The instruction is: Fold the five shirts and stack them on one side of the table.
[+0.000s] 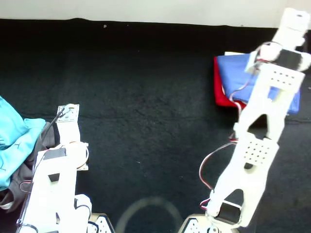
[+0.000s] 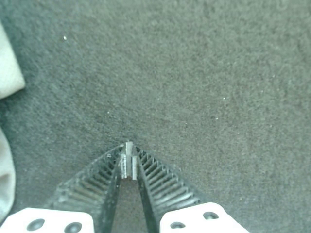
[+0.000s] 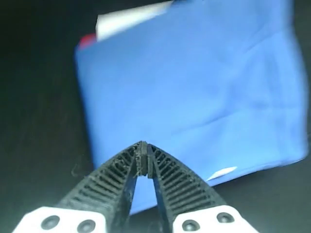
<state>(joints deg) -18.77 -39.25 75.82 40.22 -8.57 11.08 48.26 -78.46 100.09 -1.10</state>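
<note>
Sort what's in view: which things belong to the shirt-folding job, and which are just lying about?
Job: blue shirt on top of the stack, red shirt under it, white shirt in the same stack, turquoise shirt, grey shirt.
Just there: black table cover, pale wall.

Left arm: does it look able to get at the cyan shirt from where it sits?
Likely yes. The left gripper, shut, hangs over bare table beside the cyan shirt; only a grey garment lies between, nothing standing in the way.
</note>
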